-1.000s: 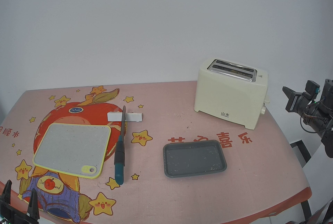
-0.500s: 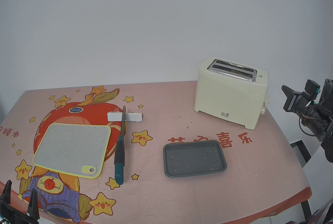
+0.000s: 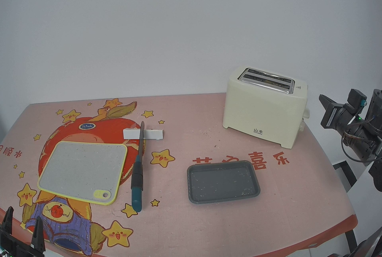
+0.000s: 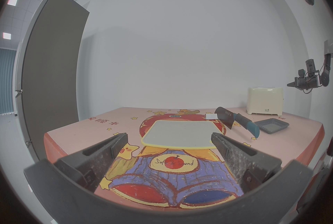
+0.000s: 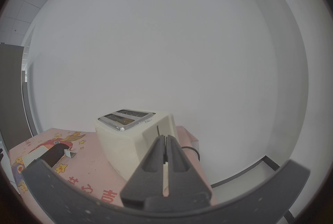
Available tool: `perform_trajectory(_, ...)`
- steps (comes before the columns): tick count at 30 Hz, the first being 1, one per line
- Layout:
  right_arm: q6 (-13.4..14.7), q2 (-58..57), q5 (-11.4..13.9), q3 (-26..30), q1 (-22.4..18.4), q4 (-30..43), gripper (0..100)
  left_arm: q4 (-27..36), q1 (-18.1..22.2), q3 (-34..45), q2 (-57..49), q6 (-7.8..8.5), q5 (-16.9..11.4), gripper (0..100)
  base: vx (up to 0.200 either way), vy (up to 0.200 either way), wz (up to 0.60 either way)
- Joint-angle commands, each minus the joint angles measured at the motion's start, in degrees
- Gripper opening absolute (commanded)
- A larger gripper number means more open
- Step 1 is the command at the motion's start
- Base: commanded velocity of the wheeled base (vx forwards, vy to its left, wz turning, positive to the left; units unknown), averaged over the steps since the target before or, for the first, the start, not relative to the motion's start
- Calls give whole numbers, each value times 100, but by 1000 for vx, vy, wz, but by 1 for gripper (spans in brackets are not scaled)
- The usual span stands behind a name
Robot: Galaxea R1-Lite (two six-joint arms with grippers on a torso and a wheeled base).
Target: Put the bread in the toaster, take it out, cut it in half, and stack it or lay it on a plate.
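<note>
A cream toaster (image 3: pixel 264 106) stands at the table's back right, and I cannot tell whether bread sits in its two top slots (image 3: pixel 267 80). Just off the table's right edge, my right gripper (image 3: pixel 323 100) hangs shut and empty, level with the toaster's side lever (image 3: pixel 304 116). In the right wrist view its closed fingers (image 5: pixel 165 145) point at the toaster (image 5: pixel 128 141). A dark grey rectangular plate (image 3: pixel 223 182) lies in front of the toaster. My left gripper (image 3: pixel 22 226) stays open and empty over the table's near-left corner, its fingertips (image 4: pixel 114 141) spread in front of the cutting board (image 4: pixel 180 129).
A grey cutting board (image 3: pixel 81 170) with a yellow-green rim lies at the left. Beside it a teal-handled knife (image 3: pixel 137 174) rests its blade on a small white holder (image 3: pixel 151 134). The tablecloth carries an apple print. A white wall backs the table.
My right gripper has drifted a little to the left, closer to the toaster's side. The left arm and everything on the table have stayed put.
</note>
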Motion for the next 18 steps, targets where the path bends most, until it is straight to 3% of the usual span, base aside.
perform_trajectory(1, 11, -17, -60, -34, 21, -4, 0, -4, 1, 101, -40, 0, -2, 100, 0, 0, 0)
perform_trajectory(11, -86, -53, -166, -218, -23, -4, 0, 5, 1, 101, -40, 0, -2, 100, 0, 0, 0)
perform_trajectory(18, -174, -35, -166, 37, 91, 295, 0, -4, 1, 101, -40, 0, -2, 100, 0, 0, 0)
